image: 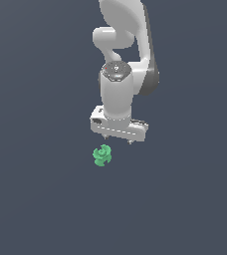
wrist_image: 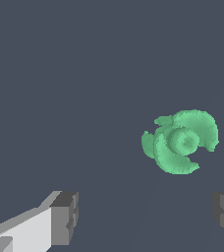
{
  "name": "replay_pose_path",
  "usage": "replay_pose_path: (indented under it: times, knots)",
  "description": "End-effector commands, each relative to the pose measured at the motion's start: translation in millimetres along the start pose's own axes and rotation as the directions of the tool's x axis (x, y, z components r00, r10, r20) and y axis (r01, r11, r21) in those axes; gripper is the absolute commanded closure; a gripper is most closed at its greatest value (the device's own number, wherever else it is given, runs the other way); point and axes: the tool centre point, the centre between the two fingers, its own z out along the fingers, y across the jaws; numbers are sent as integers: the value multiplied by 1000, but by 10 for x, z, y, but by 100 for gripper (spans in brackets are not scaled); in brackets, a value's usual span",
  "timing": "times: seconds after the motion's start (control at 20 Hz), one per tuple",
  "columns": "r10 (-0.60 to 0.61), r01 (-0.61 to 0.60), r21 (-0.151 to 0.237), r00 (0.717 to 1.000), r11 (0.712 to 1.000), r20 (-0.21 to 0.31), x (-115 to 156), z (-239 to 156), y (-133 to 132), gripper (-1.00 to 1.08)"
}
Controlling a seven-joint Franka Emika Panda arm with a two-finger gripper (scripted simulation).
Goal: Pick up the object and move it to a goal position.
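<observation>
The object (image: 102, 155) is a small bright green knobbly piece with curled lobes, lying on the dark grey floor. My white gripper (image: 117, 139) hangs above it and a little toward the exterior view's right, pointing down, apart from it. In the wrist view the object (wrist_image: 180, 141) lies outside the gap, beyond the two dark fingertips (wrist_image: 65, 218). The gripper (wrist_image: 146, 216) is open and empty, its jaws spread wide.
The plain dark grey floor (image: 36, 199) fills both views. The white arm (image: 123, 40) rises behind the gripper toward the top of the exterior view. No other things show.
</observation>
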Motion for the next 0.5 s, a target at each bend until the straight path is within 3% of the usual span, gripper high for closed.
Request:
replay_pose_path:
  times: [0.0,0.2,0.45]
  knots:
    - [69,-69,-3,998,998,2,30,54,61,-92]
    - [196,-196,-10,981,980,4,84,152,175,-92]
    - [351,-351,-21,936,936,2,148,273,322,-92]
